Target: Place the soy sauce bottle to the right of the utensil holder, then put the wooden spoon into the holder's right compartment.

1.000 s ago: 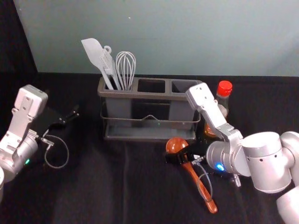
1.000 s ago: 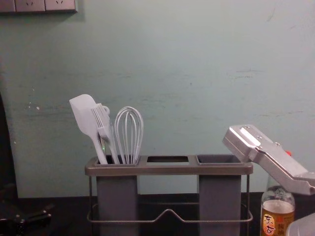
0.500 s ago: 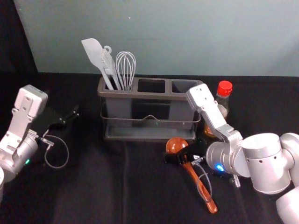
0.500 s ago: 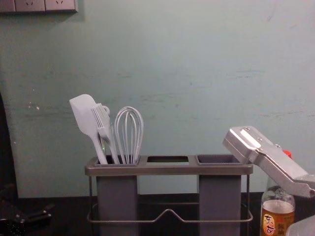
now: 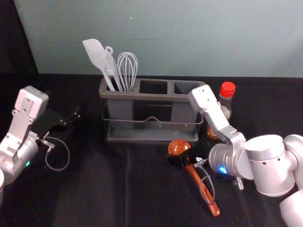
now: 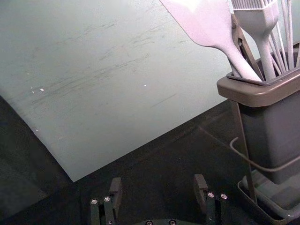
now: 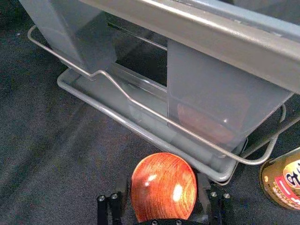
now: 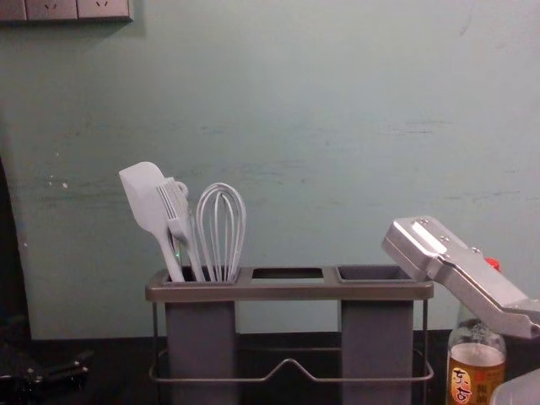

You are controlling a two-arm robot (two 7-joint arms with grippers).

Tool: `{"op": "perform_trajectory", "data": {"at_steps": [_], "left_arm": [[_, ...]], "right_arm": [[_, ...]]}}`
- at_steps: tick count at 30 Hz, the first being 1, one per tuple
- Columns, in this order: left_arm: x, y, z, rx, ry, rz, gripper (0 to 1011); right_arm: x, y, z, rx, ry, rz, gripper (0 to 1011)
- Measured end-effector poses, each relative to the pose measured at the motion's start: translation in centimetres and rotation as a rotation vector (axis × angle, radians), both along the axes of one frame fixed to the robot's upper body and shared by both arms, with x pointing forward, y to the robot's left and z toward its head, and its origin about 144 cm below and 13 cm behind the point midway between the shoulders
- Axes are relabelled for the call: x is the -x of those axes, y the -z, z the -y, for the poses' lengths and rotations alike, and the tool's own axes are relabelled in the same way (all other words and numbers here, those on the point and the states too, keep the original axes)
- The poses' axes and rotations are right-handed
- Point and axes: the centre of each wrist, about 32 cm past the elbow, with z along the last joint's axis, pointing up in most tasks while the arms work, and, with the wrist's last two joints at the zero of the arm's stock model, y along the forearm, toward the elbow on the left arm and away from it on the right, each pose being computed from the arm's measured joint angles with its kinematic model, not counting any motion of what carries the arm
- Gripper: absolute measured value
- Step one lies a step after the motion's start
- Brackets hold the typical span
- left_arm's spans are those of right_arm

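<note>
Because the red-capped soy sauce bottle (image 5: 227, 90) already stands right of the utensil holder (image 5: 154, 96), head view's glossy wooden spoon (image 5: 178, 146), lower right of centre, seems next; left wrist view, bottom: left hand (image 6: 158, 182) gapes, empty; right wrist view, bottom centre: right hand (image 7: 162, 183), spread wide, straddles the reddish bowl, presumably for lifting

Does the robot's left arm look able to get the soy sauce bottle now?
Probably not easily: its left gripper is left of the utensil holder, the bottle stands past the right end, and the holder and right arm lie between.
</note>
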Motion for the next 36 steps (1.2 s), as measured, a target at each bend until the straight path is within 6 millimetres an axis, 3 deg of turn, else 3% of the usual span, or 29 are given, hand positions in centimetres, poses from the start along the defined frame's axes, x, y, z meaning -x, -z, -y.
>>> {"op": "perform_trajectory", "data": {"at_steps": [6, 22, 36], "left_arm": [[0.0, 0.0, 0.0, 0.000, 0.000, 0.000, 1005], [0.0, 0.0, 0.0, 0.000, 0.000, 0.000, 1005], [0.0, 0.0, 0.0, 0.000, 0.000, 0.000, 1005]], "right_arm": [[0.0, 0.0, 0.0, 0.000, 0.000, 0.000, 837], [0.0, 0.0, 0.0, 0.000, 0.000, -0.001, 836], [2.5, -1.6, 1.5, -0.103, -0.064, 0.198, 836]]}}
